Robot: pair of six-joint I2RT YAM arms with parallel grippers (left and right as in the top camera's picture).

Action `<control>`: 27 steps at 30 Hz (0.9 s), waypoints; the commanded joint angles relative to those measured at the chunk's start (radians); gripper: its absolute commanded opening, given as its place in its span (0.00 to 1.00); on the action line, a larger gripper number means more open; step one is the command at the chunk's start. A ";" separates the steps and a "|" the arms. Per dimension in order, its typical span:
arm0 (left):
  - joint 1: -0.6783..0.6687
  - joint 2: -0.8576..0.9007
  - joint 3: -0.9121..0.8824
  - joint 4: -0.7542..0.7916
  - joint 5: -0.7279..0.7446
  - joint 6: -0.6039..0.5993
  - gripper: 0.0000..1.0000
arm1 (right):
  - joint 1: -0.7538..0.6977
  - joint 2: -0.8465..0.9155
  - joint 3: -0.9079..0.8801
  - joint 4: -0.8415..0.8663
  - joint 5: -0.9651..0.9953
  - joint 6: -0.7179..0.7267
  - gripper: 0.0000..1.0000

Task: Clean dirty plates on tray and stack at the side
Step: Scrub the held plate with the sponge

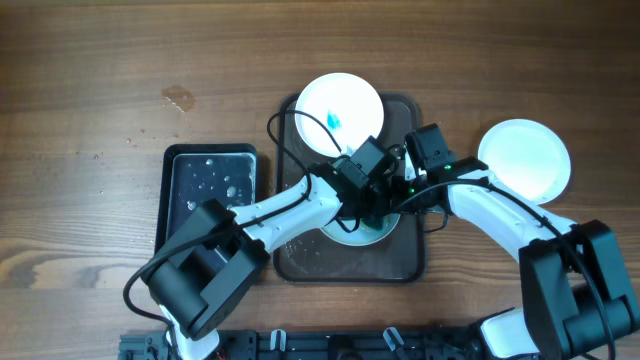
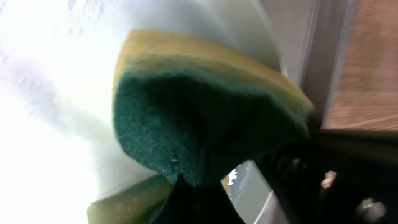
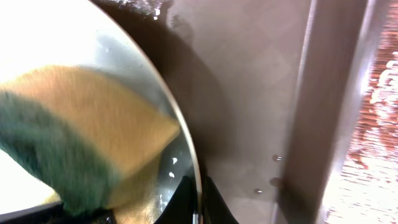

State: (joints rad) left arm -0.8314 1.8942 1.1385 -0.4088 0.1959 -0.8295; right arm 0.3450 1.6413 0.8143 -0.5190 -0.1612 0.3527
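Gently: rub with soft sponge (image 2: 186, 118) clamped in left gripper (image 1: 366, 212); steady lower plate (image 1: 338, 233), lying lower-centre in tray (image 1: 300, 262), by its rim, pinched in right gripper (image 1: 396, 206). Probably stiff, wet, slippery, breakable; grip edge only.

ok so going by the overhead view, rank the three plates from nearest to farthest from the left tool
1. half-hidden plate, at the robot's end of the tray, directly under the left tool and its sponge
2. blue-smeared plate, at the tray's far end
3. clean white plate, off the tray, on the table to the right
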 commanded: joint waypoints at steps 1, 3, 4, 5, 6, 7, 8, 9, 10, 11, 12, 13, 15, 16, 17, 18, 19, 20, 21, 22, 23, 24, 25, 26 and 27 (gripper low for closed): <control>-0.018 0.020 -0.013 -0.157 0.014 -0.018 0.04 | 0.034 0.039 -0.020 -0.006 0.013 -0.031 0.04; -0.002 0.017 -0.013 -0.258 -0.034 -0.055 0.04 | 0.034 0.039 -0.020 -0.006 0.013 -0.031 0.04; 0.012 0.008 -0.011 -0.301 -0.065 -0.082 0.04 | 0.034 0.039 -0.020 -0.005 0.013 -0.031 0.04; 0.024 -0.001 -0.010 -0.330 -0.091 -0.100 0.04 | 0.034 0.038 -0.020 -0.005 0.013 -0.031 0.04; 0.040 -0.016 -0.010 -0.362 -0.129 -0.103 0.04 | 0.034 0.038 -0.020 -0.006 0.013 -0.031 0.04; 0.053 -0.031 -0.010 -0.393 -0.175 -0.103 0.04 | 0.034 0.038 -0.020 -0.006 0.013 -0.031 0.05; 0.061 -0.039 -0.010 -0.412 -0.205 -0.103 0.04 | 0.034 0.038 -0.020 -0.007 0.013 -0.031 0.05; 0.072 -0.055 -0.010 -0.446 -0.270 -0.103 0.04 | 0.034 0.038 -0.020 -0.007 0.013 -0.031 0.04; 0.079 -0.064 -0.010 -0.470 -0.319 -0.103 0.04 | 0.034 0.038 -0.020 -0.007 0.013 -0.031 0.04; 0.084 -0.073 -0.010 -0.507 -0.413 -0.103 0.04 | 0.034 0.038 -0.020 -0.006 0.013 -0.031 0.04; 0.084 -0.076 -0.010 -0.525 -0.467 -0.103 0.04 | 0.034 0.038 -0.020 -0.006 0.013 -0.029 0.04; 0.084 -0.077 -0.010 -0.540 -0.514 -0.103 0.04 | 0.034 0.038 -0.020 -0.005 0.013 -0.027 0.04; 0.084 -0.077 0.000 -0.561 -0.545 -0.101 0.04 | 0.034 0.038 -0.020 -0.006 0.013 -0.027 0.04; 0.084 -0.078 0.009 -0.569 -0.537 -0.101 0.04 | 0.034 0.038 -0.020 -0.006 0.013 -0.028 0.04; 0.084 -0.082 0.024 -0.580 -0.523 -0.099 0.04 | 0.034 0.038 -0.020 -0.006 0.013 -0.028 0.04; 0.084 -0.093 0.040 -0.592 -0.507 -0.098 0.04 | 0.034 0.038 -0.020 -0.006 0.013 -0.028 0.04; 0.086 -0.107 0.050 -0.598 -0.491 -0.098 0.04 | 0.034 0.038 -0.020 -0.006 0.013 -0.028 0.04; 0.089 -0.135 0.059 -0.602 -0.465 -0.094 0.04 | 0.034 0.038 -0.020 -0.006 0.013 -0.028 0.04; 0.096 -0.168 0.061 -0.602 -0.438 -0.092 0.04 | 0.034 0.038 -0.020 -0.008 0.013 -0.028 0.04; 0.108 -0.211 0.061 -0.603 -0.401 -0.090 0.04 | 0.034 0.038 -0.020 -0.009 0.013 -0.029 0.05; 0.120 -0.246 0.061 -0.606 -0.370 -0.081 0.04 | 0.034 0.038 -0.020 -0.009 0.013 -0.029 0.04; 0.140 -0.295 0.061 -0.607 -0.329 -0.050 0.04 | 0.034 0.038 -0.020 -0.009 0.013 -0.029 0.04; 0.168 -0.348 0.061 -0.620 -0.298 -0.027 0.04 | 0.034 0.038 -0.020 -0.009 0.013 -0.029 0.04; 0.208 -0.407 0.061 -0.643 -0.293 -0.012 0.04 | 0.034 0.038 -0.020 -0.009 0.013 -0.029 0.04; 0.243 -0.449 0.061 -0.669 -0.294 0.001 0.04 | 0.034 0.038 -0.020 -0.010 0.013 -0.029 0.04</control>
State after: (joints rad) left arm -0.6823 1.6012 1.1816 -1.0279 -0.1421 -0.8925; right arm 0.3866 1.6478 0.8139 -0.5186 -0.2317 0.3347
